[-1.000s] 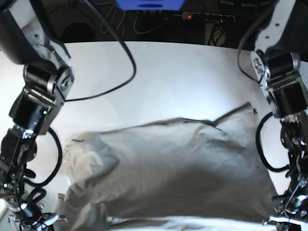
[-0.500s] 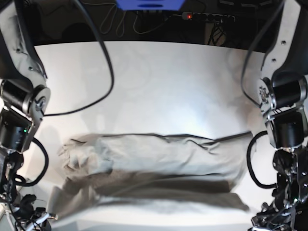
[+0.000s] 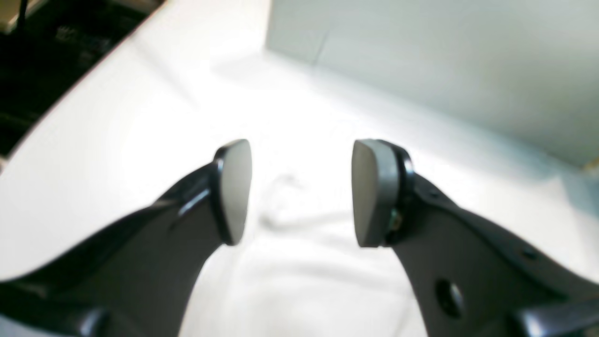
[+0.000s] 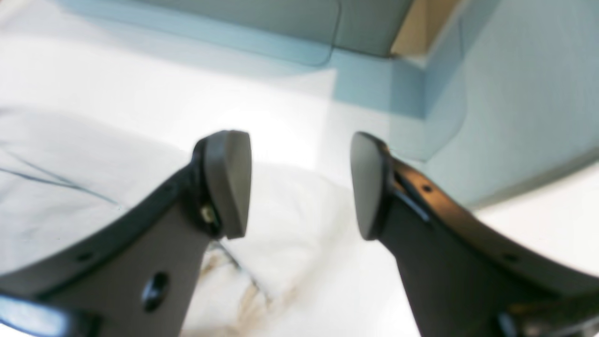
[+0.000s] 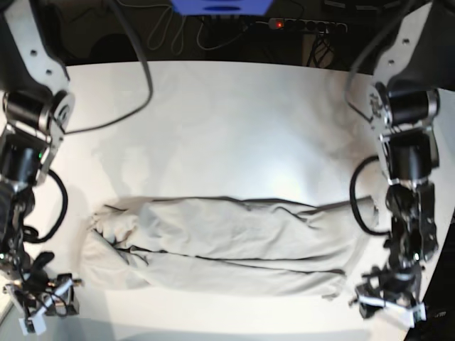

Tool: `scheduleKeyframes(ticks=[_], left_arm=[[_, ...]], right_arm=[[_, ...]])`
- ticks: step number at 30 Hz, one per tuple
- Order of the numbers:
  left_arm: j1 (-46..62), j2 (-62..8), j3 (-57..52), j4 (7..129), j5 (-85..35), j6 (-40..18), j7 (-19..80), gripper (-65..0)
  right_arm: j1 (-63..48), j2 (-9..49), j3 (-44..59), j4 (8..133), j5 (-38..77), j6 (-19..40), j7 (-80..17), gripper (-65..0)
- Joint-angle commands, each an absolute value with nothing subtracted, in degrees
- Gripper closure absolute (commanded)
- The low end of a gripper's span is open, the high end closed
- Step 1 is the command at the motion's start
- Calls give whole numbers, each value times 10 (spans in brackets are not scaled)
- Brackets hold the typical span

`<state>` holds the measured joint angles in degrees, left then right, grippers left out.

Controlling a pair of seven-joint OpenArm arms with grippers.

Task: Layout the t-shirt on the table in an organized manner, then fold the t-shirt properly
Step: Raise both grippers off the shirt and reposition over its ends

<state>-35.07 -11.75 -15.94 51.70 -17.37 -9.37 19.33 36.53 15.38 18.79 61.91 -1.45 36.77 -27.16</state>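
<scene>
Left wrist view: left gripper (image 3: 299, 192), dark jaws with grey pads spread, nothing between them, above pale cloth. Right wrist view: right gripper (image 4: 299, 185), jaws spread wide, empty, over crumpled cloth. Base view: light grey-beige cotton t-shirt (image 5: 227, 245) lies as a long band across the near part of the smooth white table (image 5: 227, 121), between both arms.

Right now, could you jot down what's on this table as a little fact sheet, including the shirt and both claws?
shirt: grey-beige t-shirt, folded into a long band lying across the near part of the table
table: white table, bare beyond the shirt
left gripper: open, nothing between the jaws, above the cloth
right gripper: open, holding nothing, over the shirt's end
backdrop: dark floor with cables behind the table
</scene>
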Motion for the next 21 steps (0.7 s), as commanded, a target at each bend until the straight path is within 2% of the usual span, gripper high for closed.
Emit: scheduleKeyframes(ticks=[1,3,6,10,15,21], left_arm=[[-348,-130,-160,538,-179,-100,181,-330],[-306,-134,-160,552,-179,-100,181,-343],[-248,-136,-163,558,-179,-100,180,-396],[-204,-132,-231,552,-179,-102,180,-447],[-190,-131,-253,527,-176,-103,180,-450],[-218,-136,-252,436,-175,-104,179,-450]], right_arm=[[369,162,189,653,-3,363,-253,-339],[327,162,189,693,-3,363,-253,-338],[256,150,189,760,-3,363,-254,-337],[159,125,189,851,-3,362,-250,-337],[78,97,207,922,-3,362,-252,-337],[17,73,248,975,-3,362,-253,-337]])
